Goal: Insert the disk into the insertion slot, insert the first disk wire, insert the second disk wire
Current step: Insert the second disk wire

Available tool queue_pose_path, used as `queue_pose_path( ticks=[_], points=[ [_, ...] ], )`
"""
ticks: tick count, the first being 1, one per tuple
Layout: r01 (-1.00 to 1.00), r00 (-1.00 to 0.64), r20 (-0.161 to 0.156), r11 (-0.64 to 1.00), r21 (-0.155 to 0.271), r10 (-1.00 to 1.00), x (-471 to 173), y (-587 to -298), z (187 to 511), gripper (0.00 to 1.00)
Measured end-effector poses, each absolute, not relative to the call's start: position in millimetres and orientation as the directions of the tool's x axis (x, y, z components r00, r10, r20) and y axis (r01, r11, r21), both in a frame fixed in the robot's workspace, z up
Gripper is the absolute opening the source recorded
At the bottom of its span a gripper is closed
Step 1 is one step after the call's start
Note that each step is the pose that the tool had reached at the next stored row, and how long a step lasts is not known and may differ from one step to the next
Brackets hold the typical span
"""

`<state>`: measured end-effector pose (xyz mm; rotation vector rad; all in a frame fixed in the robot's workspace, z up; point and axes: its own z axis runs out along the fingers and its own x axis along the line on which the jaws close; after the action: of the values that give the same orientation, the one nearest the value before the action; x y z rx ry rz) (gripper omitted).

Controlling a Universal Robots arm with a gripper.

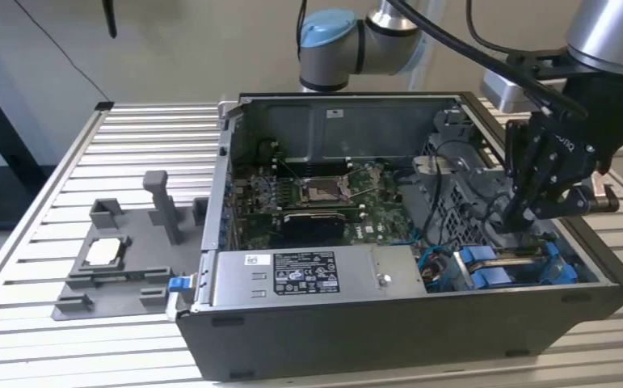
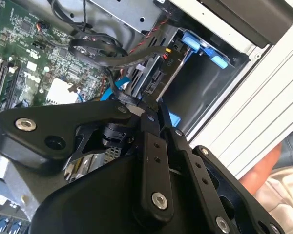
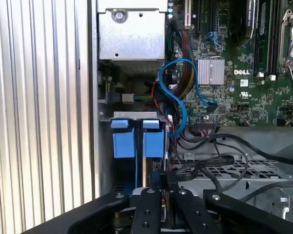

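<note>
You are viewing the disk (image 3: 136, 144) sitting edge-up in its slot at the case's (image 1: 397, 339) near right corner. The gripper (image 1: 521, 217) is reaching steeply down, closed on a black connector (image 3: 158, 178).

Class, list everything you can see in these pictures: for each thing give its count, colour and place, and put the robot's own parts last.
Computer case: one, dark grey, open, on the slatted table.
Slatted table: one, pale metal, under everything.
Circuit board: one, green, inside the case.
Power-supply box: one, grey with label, front of the case.
Disk: one, in a blue carrier, in the case's slot at the exterior view's right.
Blue cable: one, looped beside the board.
Black cables: several, near the gripper.
Parts holder: one, grey, at the exterior view's left.
Robot arm: one, silver and blue.
Gripper: one, black, above the disk.
</note>
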<state>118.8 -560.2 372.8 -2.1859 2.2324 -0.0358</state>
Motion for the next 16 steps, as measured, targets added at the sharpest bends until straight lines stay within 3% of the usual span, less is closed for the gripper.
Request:
queue_pose_path(
  ticks=[16],
  points=[
    [-0.998,-0.019,-0.018,0.020,-0.052,-1.000,127,-561,357,0.16]
  ],
)
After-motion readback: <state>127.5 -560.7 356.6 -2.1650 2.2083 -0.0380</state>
